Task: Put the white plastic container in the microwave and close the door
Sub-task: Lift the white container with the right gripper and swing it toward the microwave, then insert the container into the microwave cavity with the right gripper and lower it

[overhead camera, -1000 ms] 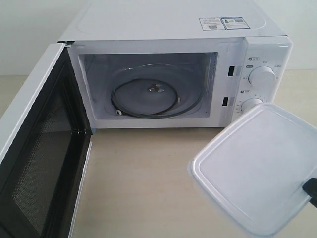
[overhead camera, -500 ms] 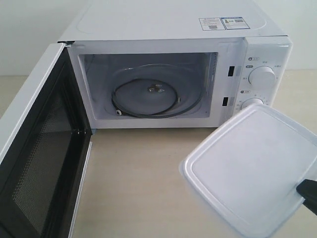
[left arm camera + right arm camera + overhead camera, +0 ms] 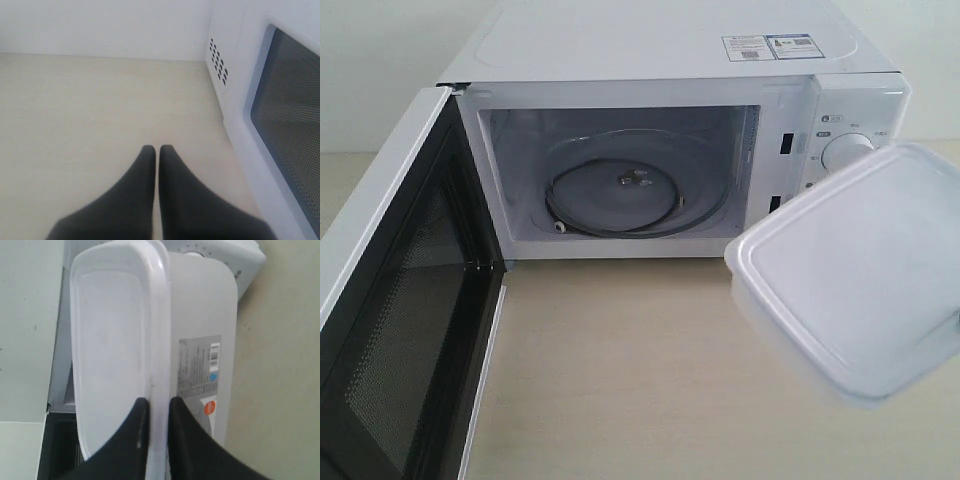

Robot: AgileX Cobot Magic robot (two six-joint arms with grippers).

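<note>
Two stickers (image 3: pixel 768 46) top the microwave (image 3: pixel 620 40); a barcoded label (image 3: pixel 200 371) marks the container (image 3: pixel 112 340).

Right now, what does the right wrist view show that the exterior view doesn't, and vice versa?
Right wrist only: the right gripper clamped on the rim of the white plastic container, and the label on its side. Exterior only: the door clearly swung open, and the turntable ring in the cavity. Both: the container, lidded, near the dial panel of the microwave.
</note>
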